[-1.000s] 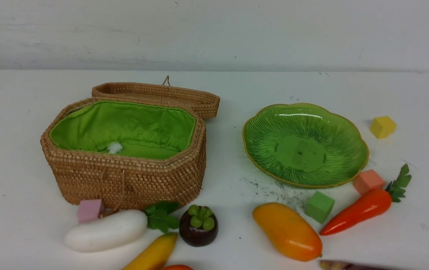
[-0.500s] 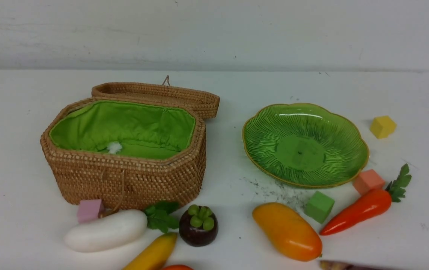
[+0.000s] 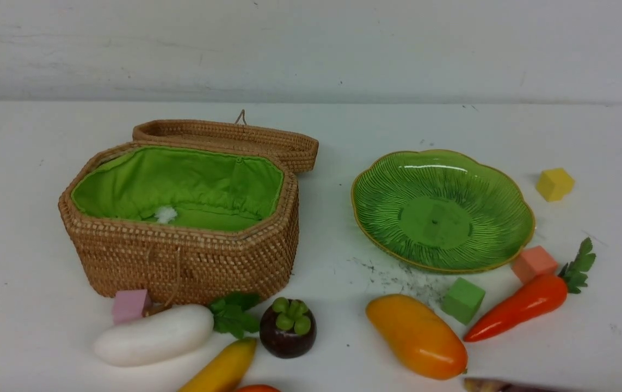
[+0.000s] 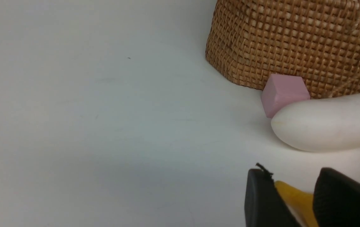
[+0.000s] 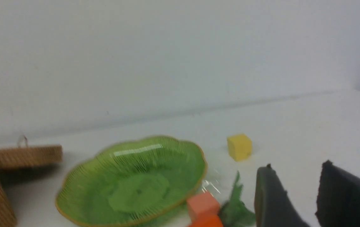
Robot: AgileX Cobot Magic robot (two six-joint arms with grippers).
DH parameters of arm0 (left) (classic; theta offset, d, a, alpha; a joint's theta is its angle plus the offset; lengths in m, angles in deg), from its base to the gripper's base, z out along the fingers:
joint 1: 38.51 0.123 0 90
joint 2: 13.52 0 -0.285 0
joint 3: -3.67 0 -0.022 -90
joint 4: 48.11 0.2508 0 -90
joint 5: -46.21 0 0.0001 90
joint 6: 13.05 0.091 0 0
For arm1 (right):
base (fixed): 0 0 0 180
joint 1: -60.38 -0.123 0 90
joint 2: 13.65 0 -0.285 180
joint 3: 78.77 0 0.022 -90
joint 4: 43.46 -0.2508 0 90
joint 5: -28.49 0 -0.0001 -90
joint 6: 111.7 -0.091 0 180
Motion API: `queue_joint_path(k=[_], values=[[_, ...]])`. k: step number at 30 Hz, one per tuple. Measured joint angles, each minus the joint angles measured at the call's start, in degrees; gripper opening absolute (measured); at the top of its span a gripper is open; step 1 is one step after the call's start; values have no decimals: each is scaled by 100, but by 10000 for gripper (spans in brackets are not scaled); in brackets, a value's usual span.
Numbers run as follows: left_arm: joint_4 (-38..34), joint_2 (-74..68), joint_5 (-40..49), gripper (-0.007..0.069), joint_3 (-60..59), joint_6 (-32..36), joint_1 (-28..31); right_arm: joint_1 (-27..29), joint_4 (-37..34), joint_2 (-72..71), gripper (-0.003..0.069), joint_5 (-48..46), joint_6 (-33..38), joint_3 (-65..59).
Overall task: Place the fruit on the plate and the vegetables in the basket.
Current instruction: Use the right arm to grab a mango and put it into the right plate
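Observation:
The open wicker basket (image 3: 180,261) stands at left and the green plate (image 3: 441,212) at right, both holding nothing. In front of them lie the white radish (image 3: 153,335), banana (image 3: 223,367), mangosteen (image 3: 288,329), mango (image 3: 417,336) and carrot (image 3: 523,305). The persimmon (image 3: 256,389) only peeks over the bottom edge. My left gripper (image 4: 293,176) is open low over the table. An end of the banana (image 4: 293,197) shows in its gap, with the radish (image 4: 328,123) beyond. My right gripper (image 5: 298,170) is open on nothing, beside the carrot leaves (image 5: 235,208).
Foam cubes lie about: pink (image 3: 131,305) against the basket, green (image 3: 463,299) and salmon (image 3: 534,263) by the plate's near rim, yellow (image 3: 554,184) at far right. The basket lid (image 3: 229,139) lies open behind it. A dark sliver (image 3: 506,386) sits at the bottom edge.

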Motion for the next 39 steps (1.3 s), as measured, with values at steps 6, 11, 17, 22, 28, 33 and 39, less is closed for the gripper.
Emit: queue_joint_path(k=[6,11,17,22,28,33,39], values=[[0,0,0,239,0,0,0,0,6,0,242,1342,-766,26],[0,0,0,239,0,0,0,0,44,479,242,828,-1674,1180],[0,0,0,239,0,0,0,0,102,1971,242,-337,-1753,2967],[0,0,0,239,0,0,0,0,509,3549,242,-2189,-1509,4094],[0,0,0,239,0,0,0,-70,651,4826,242,-3123,-999,4231],[0,0,0,239,0,0,0,-861,-260,5569,242,-3415,-122,4358],[0,0,0,239,0,0,0,-1872,-1598,6781,249,-4203,1769,4981]])
